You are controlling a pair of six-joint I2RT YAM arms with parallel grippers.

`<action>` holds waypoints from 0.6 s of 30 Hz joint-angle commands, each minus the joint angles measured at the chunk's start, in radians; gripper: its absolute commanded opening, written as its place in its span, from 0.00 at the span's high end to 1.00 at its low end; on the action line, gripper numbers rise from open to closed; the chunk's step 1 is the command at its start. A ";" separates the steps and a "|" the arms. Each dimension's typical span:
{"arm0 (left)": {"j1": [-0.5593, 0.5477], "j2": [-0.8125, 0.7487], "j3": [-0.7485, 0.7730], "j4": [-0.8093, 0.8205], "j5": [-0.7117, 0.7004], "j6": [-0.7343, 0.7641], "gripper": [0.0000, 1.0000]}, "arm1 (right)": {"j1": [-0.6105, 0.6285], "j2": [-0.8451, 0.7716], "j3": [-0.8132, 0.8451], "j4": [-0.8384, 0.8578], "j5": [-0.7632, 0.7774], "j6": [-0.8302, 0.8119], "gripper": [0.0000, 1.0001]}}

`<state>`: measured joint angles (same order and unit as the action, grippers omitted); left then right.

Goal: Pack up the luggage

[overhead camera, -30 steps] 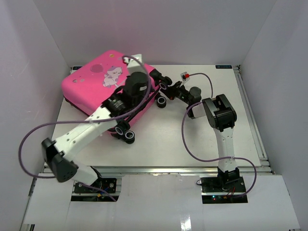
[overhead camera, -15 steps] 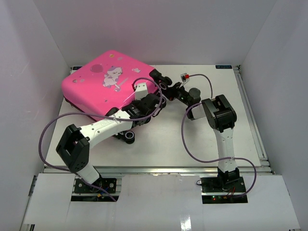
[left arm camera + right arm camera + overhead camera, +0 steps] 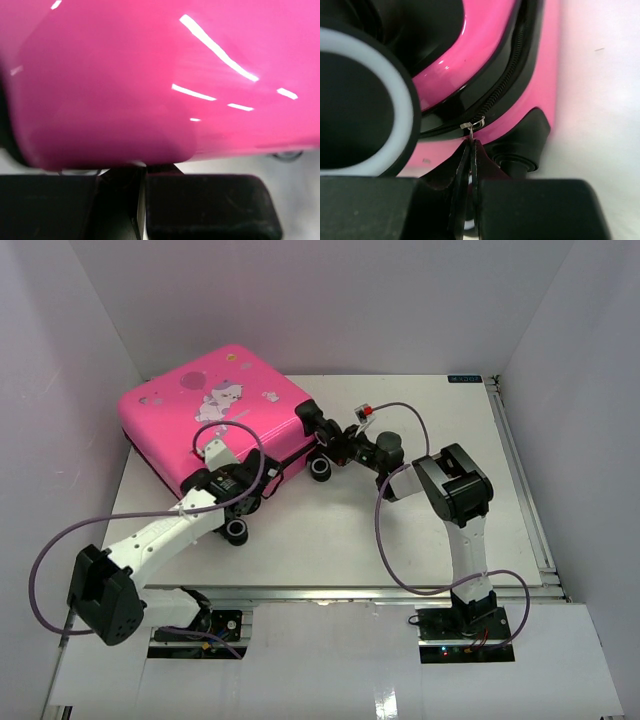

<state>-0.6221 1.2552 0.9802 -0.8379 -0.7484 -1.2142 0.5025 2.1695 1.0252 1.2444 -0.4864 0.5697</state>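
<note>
Right wrist view: my right end effector is clamped on the zipper pull, the luggage lying leftward at the far left of the tabletop. My left end effector meets its near side, grip unclear.

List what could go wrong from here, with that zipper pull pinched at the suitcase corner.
1. The right end effector pinches only the thin zipper pull, right beside a wheel at the corner of the luggage. A tug around that curve may slip it free.
2. The luggage lies loose on the smooth table, so pulling may drag it instead of running the zipper. The left end effector sits against its near edge with no clear grip visible.
</note>
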 commanded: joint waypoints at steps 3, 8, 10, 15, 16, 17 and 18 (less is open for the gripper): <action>0.171 -0.239 -0.118 -0.307 -0.231 -0.291 0.84 | 0.174 -0.058 -0.033 -0.075 0.042 -0.062 0.92; 0.185 -0.409 -0.111 -0.055 -0.184 -0.006 0.59 | 0.269 -0.034 -0.020 -0.064 0.078 -0.077 0.92; 0.186 -0.467 -0.169 0.237 0.024 0.274 0.34 | 0.277 -0.024 -0.011 -0.064 0.080 -0.078 0.92; 0.168 -0.242 -0.067 0.314 0.376 0.409 0.32 | 0.275 -0.006 0.021 -0.084 0.063 -0.079 0.92; 0.139 -0.207 -0.052 0.306 0.369 0.416 0.31 | 0.277 -0.003 0.033 -0.088 0.054 -0.080 0.92; 0.137 -0.179 -0.052 0.301 0.349 0.416 0.31 | 0.277 0.000 0.033 -0.088 0.054 -0.080 0.92; 0.091 -0.154 -0.040 0.301 0.315 0.406 0.28 | 0.277 0.003 0.039 -0.092 0.049 -0.080 0.92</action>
<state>-0.4556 0.9759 0.8974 -0.6041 -0.5433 -0.9284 0.7400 2.1365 1.0068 1.1874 -0.4011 0.5163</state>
